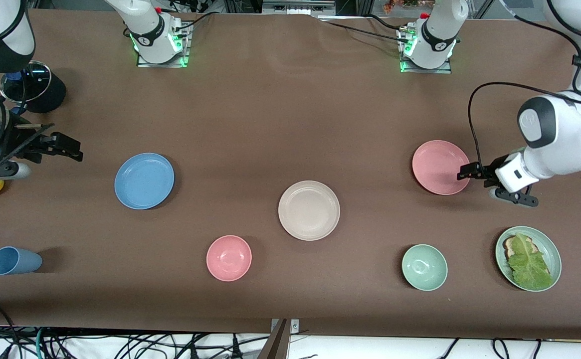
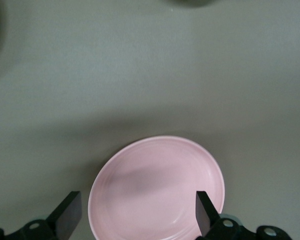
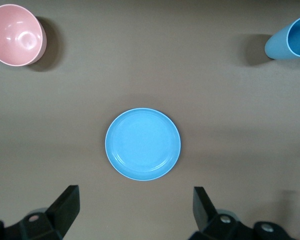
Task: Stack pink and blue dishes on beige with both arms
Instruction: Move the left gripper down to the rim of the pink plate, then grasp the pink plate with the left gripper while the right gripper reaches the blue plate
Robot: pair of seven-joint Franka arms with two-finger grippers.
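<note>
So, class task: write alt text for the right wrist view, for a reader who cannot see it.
A blue plate lies on the brown table, ahead of the right gripper, whose two black fingers stand open and empty. A pink bowl and a tipped blue cup lie apart from it.

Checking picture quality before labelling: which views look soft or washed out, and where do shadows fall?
Left wrist view: pale and soft, the pink plate blurred with a grey shadow across it. Right wrist view: sharp, the blue plate crisp, with a dark shadow beside the pink bowl. Front view: even light, soft shadows.
</note>
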